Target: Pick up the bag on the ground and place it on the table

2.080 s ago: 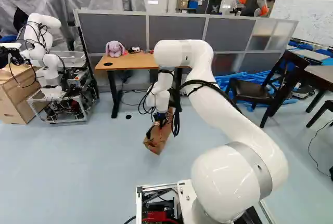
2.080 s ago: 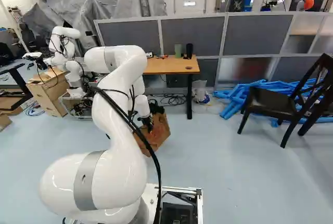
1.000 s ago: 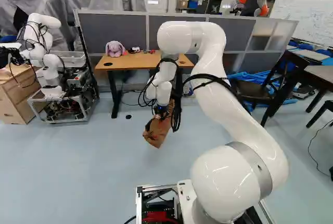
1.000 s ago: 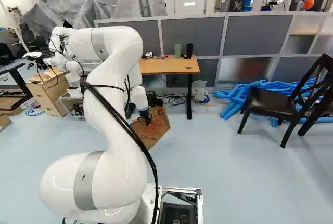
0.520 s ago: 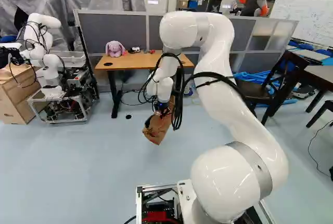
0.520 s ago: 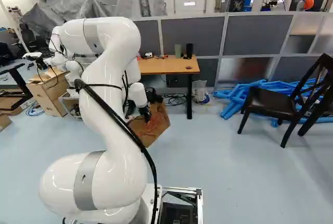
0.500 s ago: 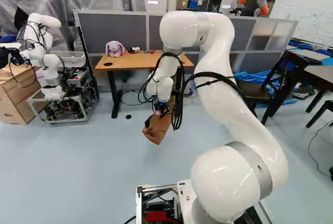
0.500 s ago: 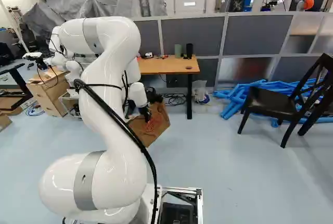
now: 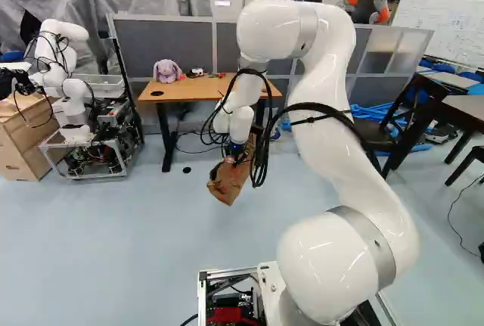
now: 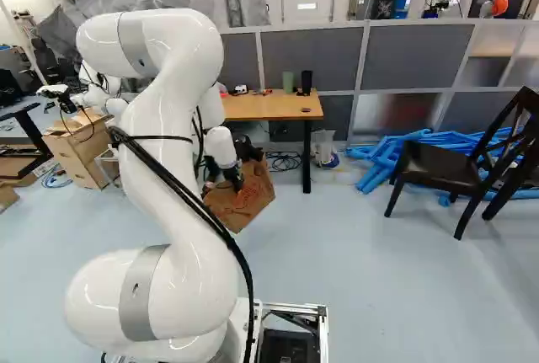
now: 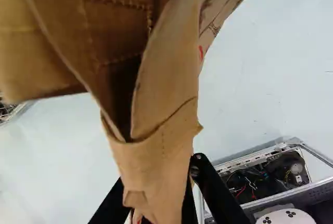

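Pincer (image 10: pixel 234 181) fingers stand partly apart, clamped on the narrow, folded end of the brown bag (image 10: pixel 246 203). The bag hangs tilted beneath the pincer, its creased, paper-like sides marked with stitch-like lines. A dark opening shows between its flaps; its contents are hidden. Beside the pincer in the wrist view, an open metal frame (image 11: pixel 248 157) holds wires and dark parts. Beyond the pincer, the smooth wooden tabletop (image 10: pixel 269 109) bears a fuzzy plush toy (image 9: pixel 167 71) and two upright cylinders, green (image 10: pixel 288 82) and black (image 10: pixel 306 82).
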Tool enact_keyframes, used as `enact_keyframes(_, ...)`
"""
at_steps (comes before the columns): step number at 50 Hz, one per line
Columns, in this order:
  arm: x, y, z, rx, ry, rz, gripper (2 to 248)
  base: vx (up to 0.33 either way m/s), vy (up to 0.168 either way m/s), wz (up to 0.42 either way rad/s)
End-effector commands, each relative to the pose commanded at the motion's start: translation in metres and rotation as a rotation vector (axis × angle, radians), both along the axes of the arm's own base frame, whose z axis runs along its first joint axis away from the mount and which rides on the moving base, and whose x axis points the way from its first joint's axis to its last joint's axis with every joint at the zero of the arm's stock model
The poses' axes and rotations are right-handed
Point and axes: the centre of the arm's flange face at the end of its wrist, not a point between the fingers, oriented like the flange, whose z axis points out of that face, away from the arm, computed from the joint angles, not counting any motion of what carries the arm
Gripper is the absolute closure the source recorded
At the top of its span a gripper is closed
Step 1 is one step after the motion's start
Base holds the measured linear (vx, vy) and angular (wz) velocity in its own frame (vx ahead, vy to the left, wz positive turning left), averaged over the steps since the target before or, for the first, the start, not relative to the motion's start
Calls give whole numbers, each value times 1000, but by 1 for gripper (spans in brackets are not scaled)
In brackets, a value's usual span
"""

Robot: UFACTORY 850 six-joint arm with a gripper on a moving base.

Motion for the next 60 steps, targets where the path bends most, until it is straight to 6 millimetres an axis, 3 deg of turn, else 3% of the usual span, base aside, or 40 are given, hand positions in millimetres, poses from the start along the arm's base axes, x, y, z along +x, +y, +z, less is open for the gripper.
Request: enact_keyframes(60,-5,-5,81,27,14,-3,227,0,0,0)
